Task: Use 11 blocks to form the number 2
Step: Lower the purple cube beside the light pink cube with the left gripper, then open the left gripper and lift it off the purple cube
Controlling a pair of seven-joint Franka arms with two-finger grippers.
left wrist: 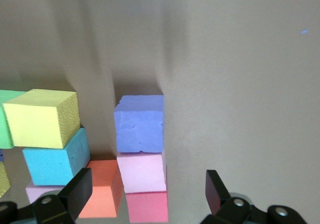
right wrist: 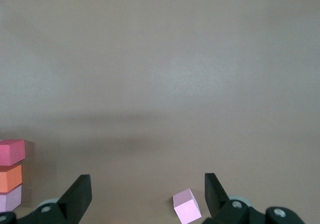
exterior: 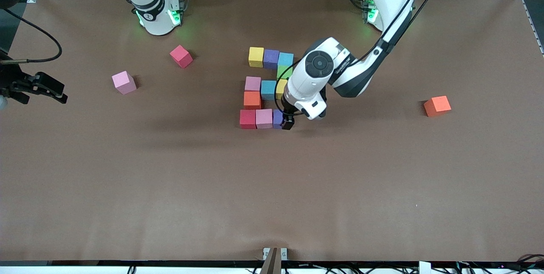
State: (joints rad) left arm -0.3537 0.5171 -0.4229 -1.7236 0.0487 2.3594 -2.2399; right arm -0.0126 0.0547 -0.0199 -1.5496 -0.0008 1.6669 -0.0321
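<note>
Right gripper (exterior: 40, 89) waits spread and empty at the right arm's end of the table, near a loose pink cube (exterior: 124, 82) and a loose red cube (exterior: 181, 56). The number 2 (exterior: 267, 89) sits mid-table in mixed matte colours, its nearest row red, pink, then the purple cube (left wrist: 139, 123). Left gripper (left wrist: 145, 194) stands released over that purple cube, fingers clear of it, so judged best lifted straight up to avoid nudging neighbours; a spare orange cube (exterior: 437, 105) lies toward the left arm's end.
</note>
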